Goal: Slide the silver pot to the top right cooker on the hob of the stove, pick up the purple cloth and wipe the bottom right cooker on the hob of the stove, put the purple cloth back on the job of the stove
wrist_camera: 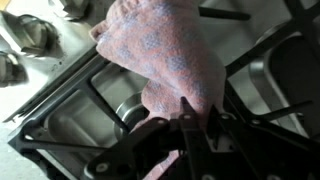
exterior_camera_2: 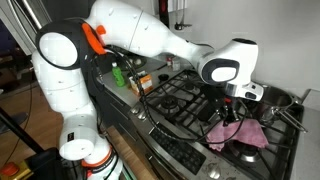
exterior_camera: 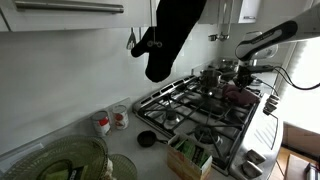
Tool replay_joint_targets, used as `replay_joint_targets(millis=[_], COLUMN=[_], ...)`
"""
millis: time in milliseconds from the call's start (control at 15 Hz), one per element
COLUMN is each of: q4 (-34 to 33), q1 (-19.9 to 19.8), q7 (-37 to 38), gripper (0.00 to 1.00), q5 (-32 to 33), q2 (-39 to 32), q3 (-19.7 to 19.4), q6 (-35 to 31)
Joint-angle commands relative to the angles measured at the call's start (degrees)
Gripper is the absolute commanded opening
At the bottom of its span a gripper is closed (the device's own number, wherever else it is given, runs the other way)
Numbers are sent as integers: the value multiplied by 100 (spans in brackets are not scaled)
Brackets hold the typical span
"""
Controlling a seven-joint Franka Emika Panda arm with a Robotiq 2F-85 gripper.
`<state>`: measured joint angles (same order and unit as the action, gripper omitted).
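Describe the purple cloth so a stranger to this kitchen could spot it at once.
Look at the gas hob with black grates under the white robot arm. Beside the silver pot, the gripper pinches the purple cloth on those grates. It is the only soft, crumpled, pinkish-purple thing among hard metal.

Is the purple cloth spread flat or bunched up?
Bunched up: in the wrist view the purple cloth forms a crumpled heap pinched in the pincer.

both exterior views share the stove [exterior_camera: 180, 100] from opposite ends; the wrist view looks closely down onto its grate [wrist_camera: 45, 128].
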<state>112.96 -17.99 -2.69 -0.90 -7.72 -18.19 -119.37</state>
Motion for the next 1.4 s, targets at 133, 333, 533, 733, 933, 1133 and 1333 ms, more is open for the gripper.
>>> replay_joint_targets(millis=[133, 333, 533, 733, 933, 1133, 1333], q4=[-153, -202, -158, -157, -119, -84, -43], q1=[-183, -125, -91, -126, -106, 1, 192], q7=[-1146, -1439, -1079, -735, -231, 562, 1464], gripper=[4, 4, 4, 4, 4, 4, 4], q5=[-1739, -1604, -752, -50, 732, 1778, 2677], q2=[260, 137, -37, -234, -376, -497, -552], q3=[115, 62, -16, -107, -257, -559, -858], q6=[748, 475, -494, -1504, -2519, -3395, -3638])
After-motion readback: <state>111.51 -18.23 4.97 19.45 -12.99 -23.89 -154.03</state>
